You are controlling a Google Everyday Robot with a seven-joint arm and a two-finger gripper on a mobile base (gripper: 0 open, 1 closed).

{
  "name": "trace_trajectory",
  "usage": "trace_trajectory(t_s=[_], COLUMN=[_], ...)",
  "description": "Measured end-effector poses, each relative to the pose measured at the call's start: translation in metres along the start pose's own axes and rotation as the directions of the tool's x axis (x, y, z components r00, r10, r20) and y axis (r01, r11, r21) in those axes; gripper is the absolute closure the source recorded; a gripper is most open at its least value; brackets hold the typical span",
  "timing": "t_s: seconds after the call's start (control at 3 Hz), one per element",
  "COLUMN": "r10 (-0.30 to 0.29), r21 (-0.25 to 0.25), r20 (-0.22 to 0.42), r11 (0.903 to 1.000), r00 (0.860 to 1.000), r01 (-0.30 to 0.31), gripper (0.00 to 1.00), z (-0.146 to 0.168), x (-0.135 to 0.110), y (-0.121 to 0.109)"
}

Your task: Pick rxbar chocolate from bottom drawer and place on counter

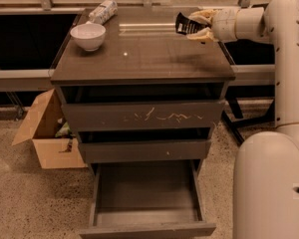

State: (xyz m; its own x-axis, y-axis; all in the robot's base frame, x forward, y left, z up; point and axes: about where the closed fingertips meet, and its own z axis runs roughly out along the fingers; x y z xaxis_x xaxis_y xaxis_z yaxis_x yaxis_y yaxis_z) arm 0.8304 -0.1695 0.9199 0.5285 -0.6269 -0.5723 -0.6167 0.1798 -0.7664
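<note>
My gripper (197, 26) is shut on the rxbar chocolate (185, 25), a small black wrapper with pale lettering. It holds the bar above the right rear part of the counter (144, 54), the glossy grey-brown top of the cabinet. The bar hangs clear of the surface. The bottom drawer (147, 205) is pulled open at the foot of the cabinet and its grey interior shows nothing inside.
A white bowl (87, 36) stands on the counter's left rear, with a whitish patterned packet (102, 11) behind it. The scratched drawer front (142, 115) is closed. An open cardboard box (45, 128) sits on the floor left. My base (271, 183) is at the right.
</note>
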Motion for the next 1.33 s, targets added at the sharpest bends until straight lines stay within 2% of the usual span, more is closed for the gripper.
trace_trajectory(t_s=[0.67, 1.33], r10=[0.110, 0.161], r21=[0.042, 0.047], r20=[-0.019, -0.024], r11=[0.9931, 0.9860], r00=[0.994, 0.987], r01=[-0.109, -0.160], gripper=[0.50, 0.04], z=[0.006, 0.006], x=[0.029, 0.040], y=[-0.002, 0.001])
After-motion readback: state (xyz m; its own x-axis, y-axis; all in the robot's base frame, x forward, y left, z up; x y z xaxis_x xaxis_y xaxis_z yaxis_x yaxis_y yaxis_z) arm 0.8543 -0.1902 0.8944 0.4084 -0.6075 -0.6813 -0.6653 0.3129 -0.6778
